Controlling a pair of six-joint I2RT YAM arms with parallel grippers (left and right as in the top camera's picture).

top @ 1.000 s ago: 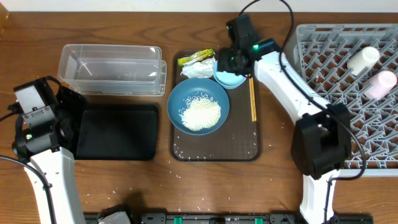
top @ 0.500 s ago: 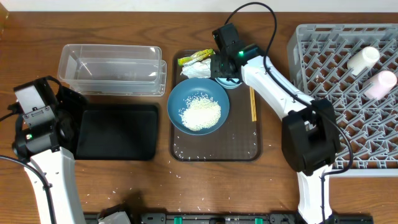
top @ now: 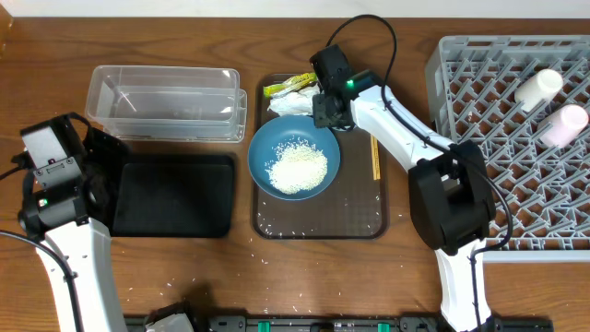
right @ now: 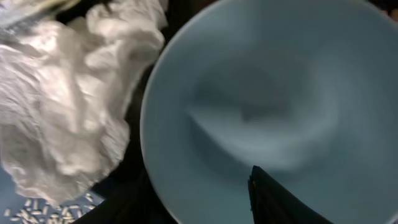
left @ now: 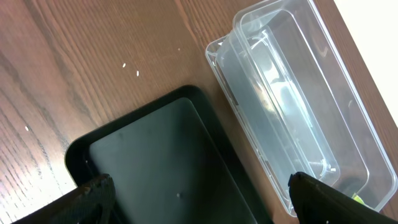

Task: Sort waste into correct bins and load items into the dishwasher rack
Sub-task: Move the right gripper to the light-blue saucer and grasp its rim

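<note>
Right end effector (top: 326,111) over brown tray (top: 359,203); rice grains (left: 138,73) dot wooden table (top: 184,277).

I count two bowls: one small light-blue bowl (right: 249,106) right under my right end effector (top: 324,106), one large dark-blue bowl (top: 263,148) just beside it, holding one rice heap (top: 297,169), its grains too many to count. Near that end effector lie one tissue (top: 290,105), one wrapper (top: 289,86) and one pair of chopsticks (top: 374,157). Well off from it are two cups: one white cup (top: 538,87) and one pink cup (top: 564,124). By my left end effector (left: 202,193) sit one black tray (top: 175,194) and one clear tub (top: 166,101).
</note>
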